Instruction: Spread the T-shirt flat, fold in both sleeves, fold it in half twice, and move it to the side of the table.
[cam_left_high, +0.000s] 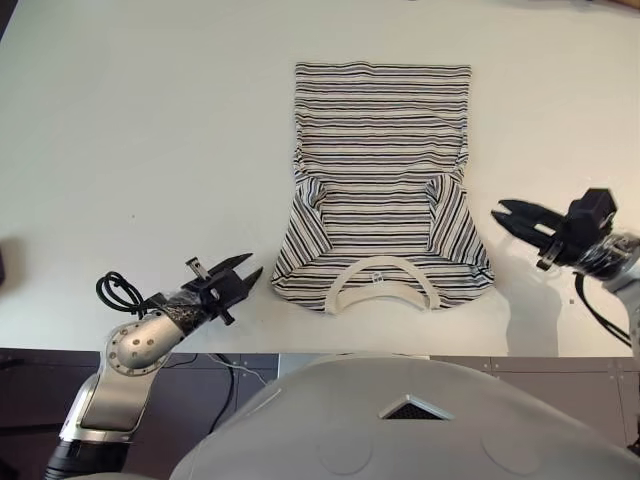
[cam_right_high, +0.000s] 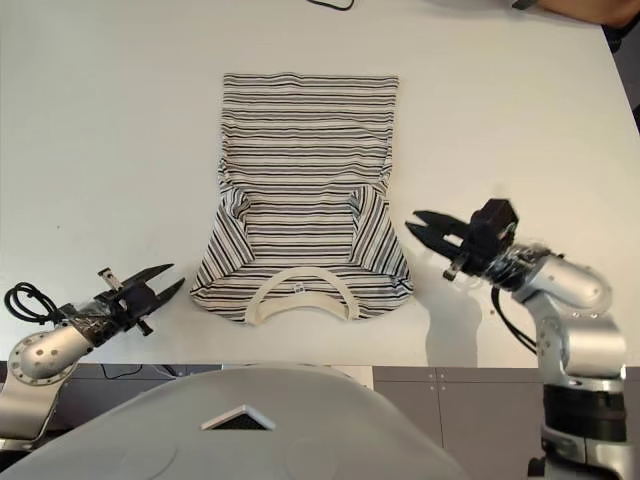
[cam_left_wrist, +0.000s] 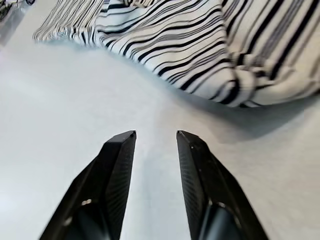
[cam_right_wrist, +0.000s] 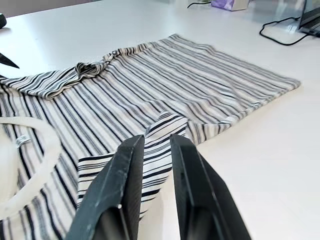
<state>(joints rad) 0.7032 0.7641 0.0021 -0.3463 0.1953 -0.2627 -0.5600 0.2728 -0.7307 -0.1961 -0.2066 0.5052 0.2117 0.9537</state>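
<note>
left claw and right claw sit spread beside the t-shirt. pinch both collar-end corners level and lay them on the hem.

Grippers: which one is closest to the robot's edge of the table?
The left gripper, near the table's front edge by the T-shirt's collar corner. The right gripper sits farther in, beside a folded sleeve.
</note>
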